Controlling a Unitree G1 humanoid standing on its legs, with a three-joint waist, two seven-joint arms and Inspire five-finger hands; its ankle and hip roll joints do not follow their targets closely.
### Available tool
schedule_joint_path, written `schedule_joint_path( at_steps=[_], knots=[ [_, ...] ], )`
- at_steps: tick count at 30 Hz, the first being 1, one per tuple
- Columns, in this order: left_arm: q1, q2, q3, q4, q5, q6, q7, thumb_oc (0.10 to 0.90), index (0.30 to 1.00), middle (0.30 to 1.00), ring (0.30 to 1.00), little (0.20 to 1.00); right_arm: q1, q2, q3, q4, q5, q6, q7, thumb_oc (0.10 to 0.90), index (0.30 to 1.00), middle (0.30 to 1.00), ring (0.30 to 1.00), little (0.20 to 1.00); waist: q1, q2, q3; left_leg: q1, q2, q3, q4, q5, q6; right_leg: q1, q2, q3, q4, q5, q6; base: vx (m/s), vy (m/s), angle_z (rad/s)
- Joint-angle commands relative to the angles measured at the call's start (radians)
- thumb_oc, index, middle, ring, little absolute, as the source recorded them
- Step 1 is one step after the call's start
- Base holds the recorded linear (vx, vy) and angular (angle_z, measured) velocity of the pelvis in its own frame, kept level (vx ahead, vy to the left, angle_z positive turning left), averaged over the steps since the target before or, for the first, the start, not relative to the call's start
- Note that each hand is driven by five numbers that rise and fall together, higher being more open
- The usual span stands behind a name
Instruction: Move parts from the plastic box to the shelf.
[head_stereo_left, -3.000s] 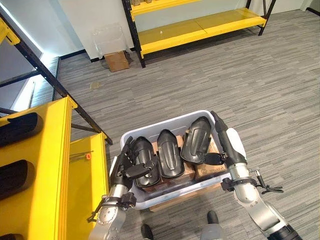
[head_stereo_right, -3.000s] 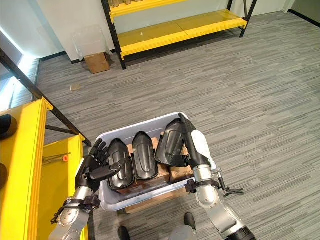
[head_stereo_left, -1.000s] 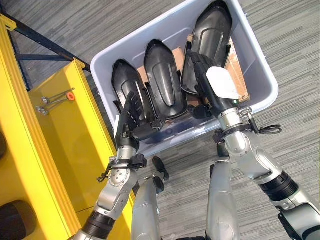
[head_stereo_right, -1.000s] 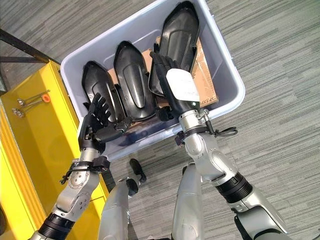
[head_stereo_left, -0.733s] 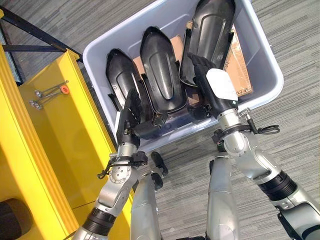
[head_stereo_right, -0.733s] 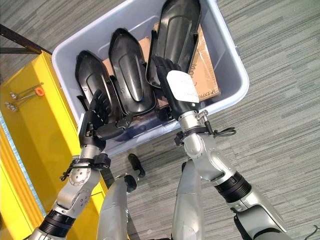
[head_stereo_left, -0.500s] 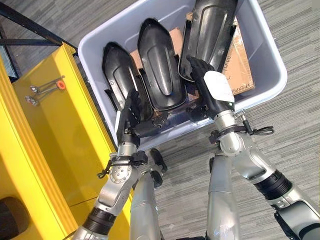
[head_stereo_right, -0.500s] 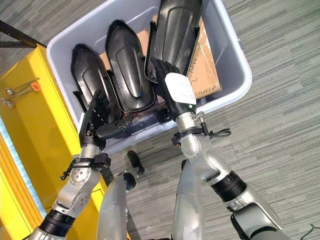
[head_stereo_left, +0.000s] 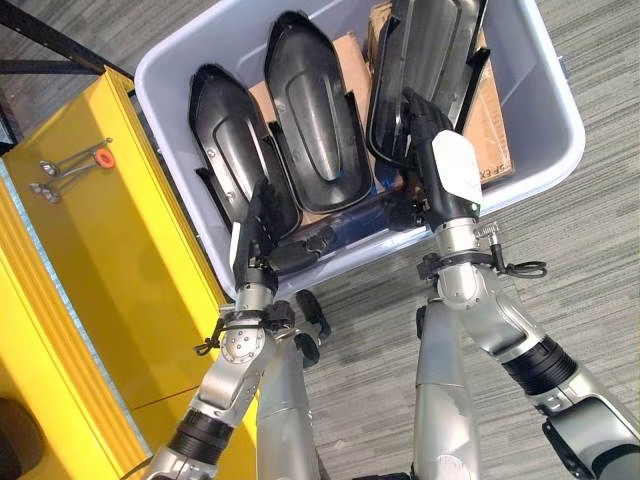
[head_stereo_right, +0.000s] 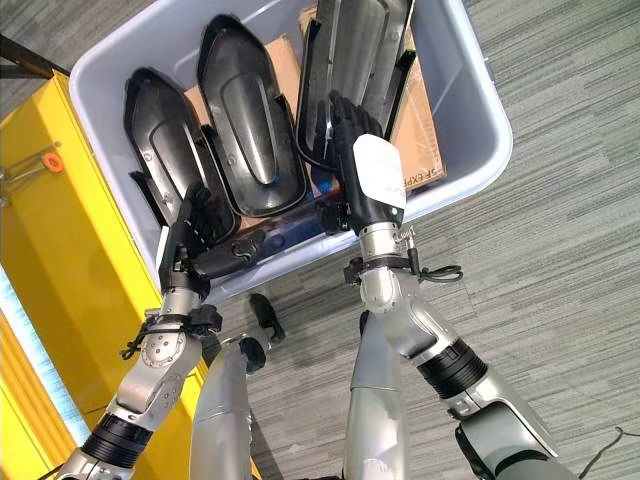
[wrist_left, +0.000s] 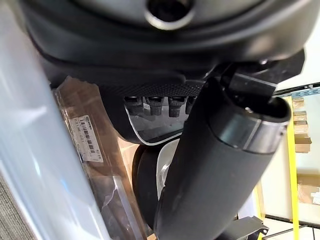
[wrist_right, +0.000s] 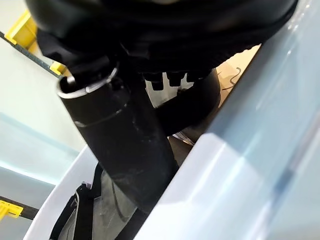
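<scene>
Standing at the far left was the yellow shelf, just beside the grey plastic box, where three black parts lay side by side over cardboard. The left hand reached over the near rim onto the left part, fingers straight and gripping nothing, thumb toward the middle part. The right hand lay with fingers extended, unclenched, against the right part, which tilted up.

Both hands have reached deeper into the plastic box
</scene>
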Motion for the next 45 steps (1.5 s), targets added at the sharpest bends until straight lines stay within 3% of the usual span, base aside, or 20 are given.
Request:
schedule_joint_path(
  at_steps=[1,10,12,38,42,45],
  knots=[
    [0.003,0.014,0.034,-0.089,0.024,-0.114,-0.003,0.9,1.0,1.0,1.0,1.0,-0.065,0.0,0.001,0.051,0.01,-0.032,-0.04,0.9,1.0,1.0,1.0,1.0,-0.015,0.105,-0.002,0.029,-0.161,0.016,0.005,-0.11,0.086,-0.033,0.131,-0.133,0.052,-0.087,-0.161,0.0,0.003,-0.03],
    [0.003,0.022,0.036,-0.055,0.012,-0.152,-0.033,0.9,1.0,1.0,1.0,1.0,-0.081,-0.01,0.015,0.116,0.029,-0.058,-0.031,0.9,1.0,1.0,1.0,1.0,-0.014,0.118,-0.002,0.024,-0.165,0.012,0.017,-0.116,0.085,-0.042,0.129,-0.13,0.067,-0.093,-0.163,0.0,-0.003,-0.02],
    [-0.001,0.023,0.033,-0.042,0.004,-0.163,-0.043,0.9,1.0,1.0,1.0,1.0,-0.089,-0.013,0.023,0.142,0.068,-0.079,-0.007,0.4,0.3,0.3,0.3,0.3,-0.014,0.123,-0.002,0.025,-0.17,0.011,0.017,-0.116,0.085,-0.043,0.13,-0.129,0.069,-0.095,-0.165,0.0,0.0,0.0],
    [0.014,0.032,0.017,0.053,-0.029,-0.281,-0.089,0.9,1.0,1.0,1.0,1.0,-0.105,-0.031,0.07,0.243,0.087,-0.128,-0.002,0.4,0.3,0.3,0.3,0.3,-0.015,0.13,-0.002,0.037,-0.165,0.018,0.017,-0.12,0.082,-0.034,0.132,-0.138,0.068,-0.105,-0.174,0.0,0.0,0.0],
    [0.016,0.031,0.015,0.058,-0.032,-0.288,-0.104,0.9,1.0,1.0,1.0,1.0,-0.114,-0.03,0.078,0.255,0.087,-0.166,0.008,0.4,0.3,0.3,0.3,0.3,-0.013,0.132,-0.002,0.04,-0.164,0.019,0.013,-0.118,0.082,-0.029,0.133,-0.139,0.064,-0.106,-0.176,0.0,0.0,0.0],
    [0.024,0.041,0.016,0.062,-0.049,-0.301,-0.113,0.9,1.0,1.0,1.0,1.0,-0.117,-0.029,0.082,0.236,0.062,-0.23,0.032,0.4,0.3,0.3,0.3,0.3,-0.012,0.129,-0.002,0.059,-0.163,0.02,0.0,-0.114,0.083,-0.01,0.136,-0.143,0.058,-0.108,-0.177,0.0,0.0,0.0]
  ],
)
